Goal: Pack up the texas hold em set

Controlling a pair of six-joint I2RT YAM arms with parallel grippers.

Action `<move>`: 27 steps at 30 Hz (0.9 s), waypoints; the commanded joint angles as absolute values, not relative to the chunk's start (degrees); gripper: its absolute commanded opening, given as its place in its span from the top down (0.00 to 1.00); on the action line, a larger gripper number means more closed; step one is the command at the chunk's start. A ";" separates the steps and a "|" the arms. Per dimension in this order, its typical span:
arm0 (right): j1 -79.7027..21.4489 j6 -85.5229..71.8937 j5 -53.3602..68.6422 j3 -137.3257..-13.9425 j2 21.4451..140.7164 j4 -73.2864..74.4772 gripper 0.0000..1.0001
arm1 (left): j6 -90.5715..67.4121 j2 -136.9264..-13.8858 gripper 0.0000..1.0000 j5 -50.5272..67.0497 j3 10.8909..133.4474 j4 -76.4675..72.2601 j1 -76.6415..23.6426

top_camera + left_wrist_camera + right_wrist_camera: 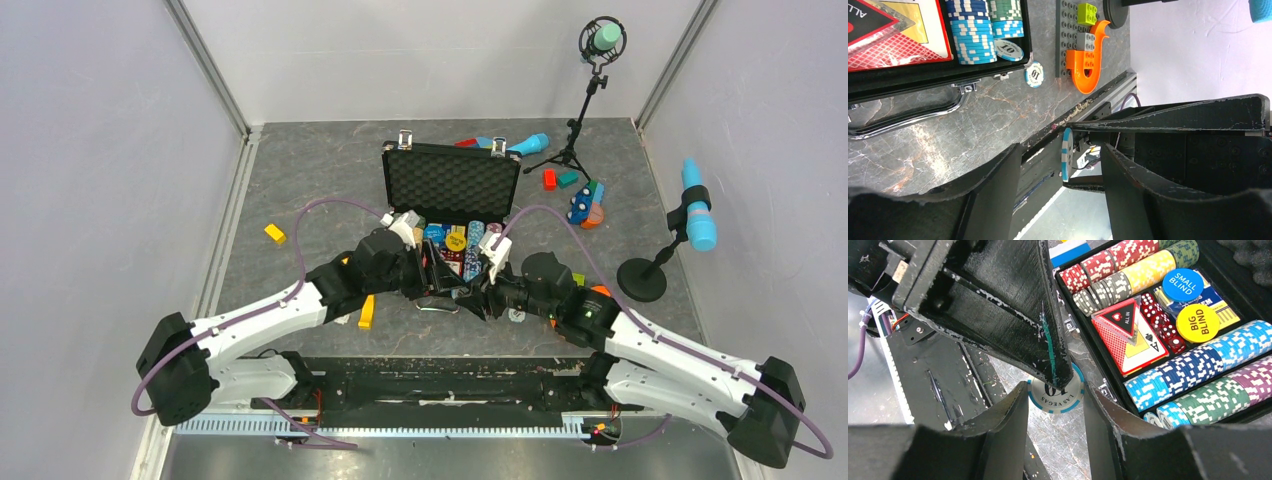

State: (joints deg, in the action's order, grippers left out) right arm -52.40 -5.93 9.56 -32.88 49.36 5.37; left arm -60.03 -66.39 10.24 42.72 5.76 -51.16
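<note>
The black briefcase (450, 185) stands open mid-table with its foam lid (1245, 255) upright. Rows of coloured chips (1193, 360), a card deck (1133, 337), red dice and round blind buttons (1197, 322) lie inside. My right gripper (1055, 386) is shut on the rim of a blue-and-white "10" chip (1055, 396), held above the table in front of the case. My left gripper (1060, 150) is open and straddles that chip, seen edge-on (1066, 155), without touching its faces. Both grippers meet in front of the case (450, 285). Another "10" chip (1034, 74) lies loose beside the case.
The case's silver handle (908, 117) sticks out toward me. A grey brick plate with an orange piece (1085, 65) lies nearby. A yellow block (274, 234), an orange block (367, 310), coloured blocks (582, 203) and two microphone stands (600, 40) (697, 215) surround the case.
</note>
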 commanded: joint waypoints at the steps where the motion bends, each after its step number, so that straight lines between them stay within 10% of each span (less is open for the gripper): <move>1: -52.73 -6.15 8.77 -35.35 48.04 2.00 0.61 | -60.92 -66.34 0.36 11.38 43.11 3.25 -51.59; 27: -52.74 -6.40 8.62 -33.77 49.33 0.49 0.60 | -61.08 -66.37 0.85 11.16 43.81 2.90 -52.29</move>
